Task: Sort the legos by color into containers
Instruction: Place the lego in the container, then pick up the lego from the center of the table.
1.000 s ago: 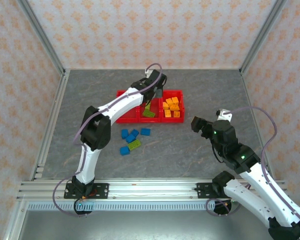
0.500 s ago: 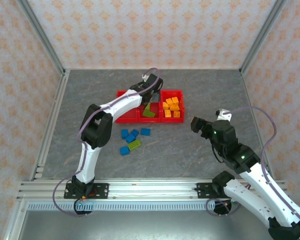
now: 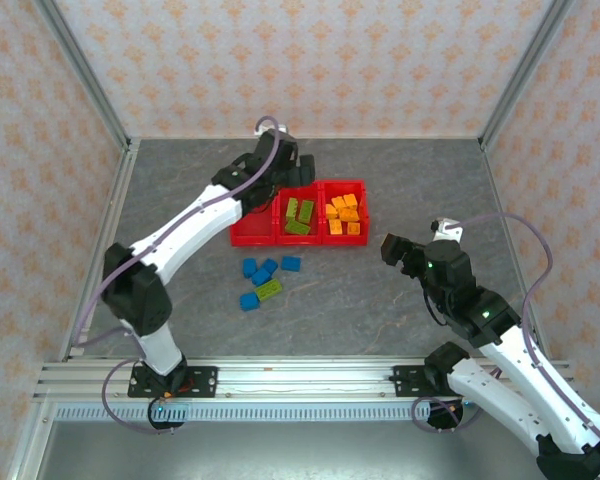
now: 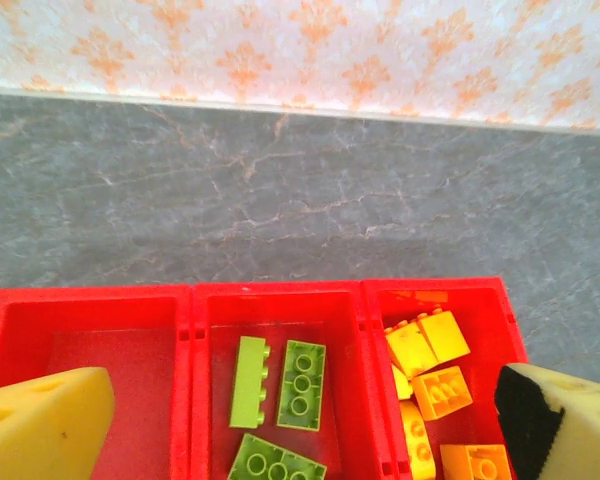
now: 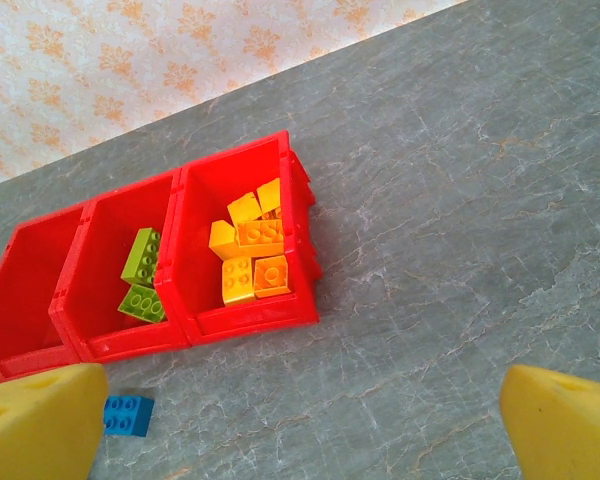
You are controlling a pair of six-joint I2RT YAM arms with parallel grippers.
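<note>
Three joined red containers (image 3: 255, 238) stand mid-table. The middle one holds three lime green legos (image 3: 298, 215), the right one several orange-yellow legos (image 3: 344, 212), and the left one is bare. My left gripper (image 3: 288, 178) hovers open over the bins' far rim; in the left wrist view its gripper (image 4: 300, 440) has nothing between the yellow pads (image 4: 40, 420), with the green legos (image 4: 302, 384) below. Several blue legos (image 3: 261, 272) and one green lego (image 3: 270, 290) lie loose in front of the bins. My right gripper (image 3: 390, 248) is open, right of the bins.
The right wrist view looks down on grey table between the open gripper (image 5: 300, 430), with the containers (image 5: 240, 318) and one blue lego (image 5: 128, 415) to its left. Patterned walls and metal frame posts (image 3: 100, 100) enclose the table.
My left gripper has opened and pulled back up and left from inside the middle bin, leaving a green lego there. The right arm has stayed still.
</note>
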